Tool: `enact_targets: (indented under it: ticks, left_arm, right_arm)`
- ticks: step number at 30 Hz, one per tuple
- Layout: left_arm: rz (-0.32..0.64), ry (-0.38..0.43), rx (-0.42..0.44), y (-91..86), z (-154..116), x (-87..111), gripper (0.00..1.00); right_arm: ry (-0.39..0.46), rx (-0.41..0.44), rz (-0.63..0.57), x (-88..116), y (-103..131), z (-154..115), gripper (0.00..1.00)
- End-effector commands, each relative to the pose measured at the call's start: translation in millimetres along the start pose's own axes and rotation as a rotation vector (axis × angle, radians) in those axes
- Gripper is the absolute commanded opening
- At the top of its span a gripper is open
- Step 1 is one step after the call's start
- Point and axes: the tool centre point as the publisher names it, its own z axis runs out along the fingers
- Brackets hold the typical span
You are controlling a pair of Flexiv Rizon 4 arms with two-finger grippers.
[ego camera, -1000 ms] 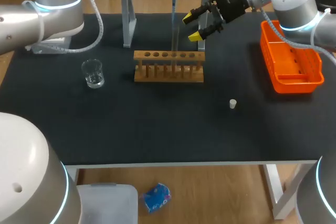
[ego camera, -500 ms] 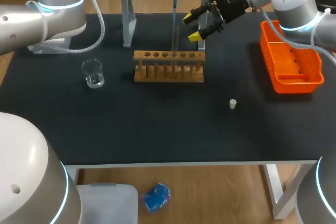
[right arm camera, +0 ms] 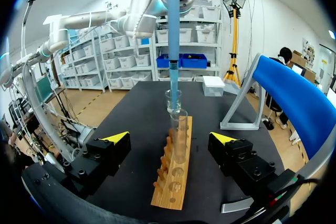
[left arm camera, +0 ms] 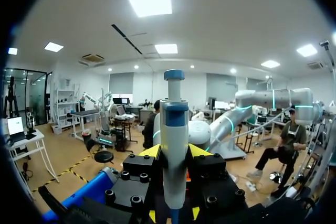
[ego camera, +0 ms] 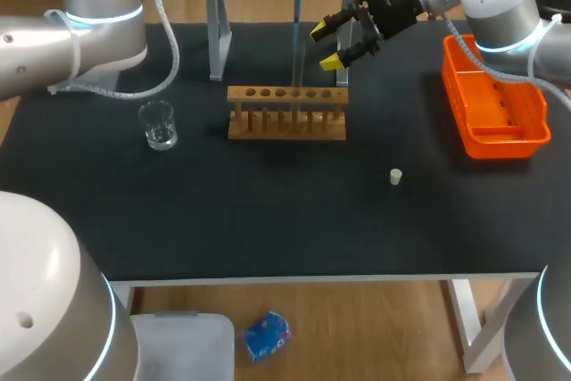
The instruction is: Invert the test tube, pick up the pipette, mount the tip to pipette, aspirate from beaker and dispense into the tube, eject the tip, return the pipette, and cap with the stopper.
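Left gripper point(left arm camera: 174, 155): closed narrowly on the pipette point(left arm camera: 174, 129), one yellow tip on each side of its body; in the head view this gripper lies past the far edge.
Pipette point(ego camera: 295, 6): upright over the wooden rack point(ego camera: 285, 113); in the right wrist view its blue shaft point(right arm camera: 172, 35) points down at the test tube point(right arm camera: 181, 135). Whether the tip enters the tube cannot be told.
Test tube: upright in a rack hole, ahead of the right gripper point(right arm camera: 170, 139).
Right gripper point(ego camera: 327, 46): fingers wide apart, holding nothing, at 1 o'clock from the rack.
Beaker point(ego camera: 158, 125): at 9 o'clock from the rack, well apart.
Stopper point(ego camera: 395, 176): on the black table point(ego camera: 268, 220), at 4 o'clock from the rack.
Orange bin point(ego camera: 495, 104): at 3 o'clock from the rack.
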Motion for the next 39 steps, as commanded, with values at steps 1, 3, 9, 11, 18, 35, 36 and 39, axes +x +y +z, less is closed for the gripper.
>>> enact_targets:
  ticks: [1,3,9,11,18,35,36,39]
  left_arm:
    - [-0.001,-0.004,0.004,1.0,2,2.2,0.0]
    - [0.001,-0.004,0.003,-0.7,2,2.9,0.0]
    - [0.028,-0.01,-0.011,-16.6,-2,5.9,0.0]
    - [0.04,-0.01,-0.013,-21.0,-3,6.0,0.0]
    - [0.064,-0.009,-0.009,-27.4,-3,1.5,0.0]
    - [0.038,-0.008,-0.002,-7.0,3,-1.3,0.0]
    - [0.037,-0.01,-0.003,-6.4,2,-1.4,0.0]
    - [0.034,-0.014,-0.006,-4.7,1,-1.1,0.0]
  right_arm:
    - [0.005,0.003,0.0,-1,0,-1,1.0]
    - [0.005,0.003,0.0,-1,0,-1,1.0]
    - [0.005,0.003,0.0,-1,0,-1,1.0]
    - [0.005,0.003,0.0,-1,0,-1,1.0]
    - [0.005,0.003,0.0,-1,0,-1,1.0]
    - [0.005,0.003,0.0,-1,0,-1,1.0]
    - [0.005,0.003,0.0,-1,0,-1,1.0]
    - [0.005,0.003,0.0,-1,0,-1,1.0]
